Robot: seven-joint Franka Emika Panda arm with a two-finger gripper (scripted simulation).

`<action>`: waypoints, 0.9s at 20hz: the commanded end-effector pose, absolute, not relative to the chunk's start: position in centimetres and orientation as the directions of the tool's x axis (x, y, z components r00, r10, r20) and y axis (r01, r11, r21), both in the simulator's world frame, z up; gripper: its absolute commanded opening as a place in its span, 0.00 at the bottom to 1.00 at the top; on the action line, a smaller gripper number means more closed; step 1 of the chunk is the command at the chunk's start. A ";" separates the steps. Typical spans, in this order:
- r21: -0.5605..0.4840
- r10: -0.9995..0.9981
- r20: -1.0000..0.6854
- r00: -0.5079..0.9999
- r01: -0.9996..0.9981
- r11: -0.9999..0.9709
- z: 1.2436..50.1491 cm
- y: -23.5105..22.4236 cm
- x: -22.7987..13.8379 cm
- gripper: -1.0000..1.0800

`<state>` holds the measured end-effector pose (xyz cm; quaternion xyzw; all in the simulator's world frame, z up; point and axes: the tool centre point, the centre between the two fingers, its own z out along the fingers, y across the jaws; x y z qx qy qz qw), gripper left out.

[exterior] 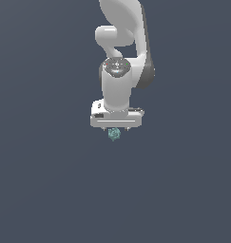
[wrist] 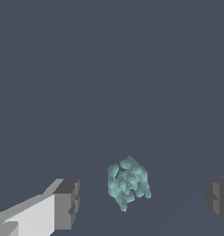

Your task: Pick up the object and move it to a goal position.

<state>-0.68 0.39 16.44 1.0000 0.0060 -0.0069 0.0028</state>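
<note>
Object [wrist: 128, 183] sits between my wide-open, empty jaws (off-centre, I judge); closing could nudge it aside.

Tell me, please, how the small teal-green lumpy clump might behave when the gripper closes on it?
The small teal-green lumpy clump looks bumpy, so pads may catch only high points and it might twist. Being far narrower than the open white gripper, it seems light and could tumble if nudged.

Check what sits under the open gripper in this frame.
A small teal lumpy object lies below the gripper, between its spread fingers, untouched. The surface directly under the object is hidden.
</note>
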 end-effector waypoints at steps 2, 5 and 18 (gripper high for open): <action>0.006 0.013 -0.013 1.000 0.013 -1.000 16.5 0.4 -0.7 0.96; 0.010 0.022 -0.005 1.000 0.023 -1.000 16.7 0.0 -0.4 0.96; 0.019 0.046 0.015 0.999 0.045 -0.999 16.7 -0.7 -0.1 0.96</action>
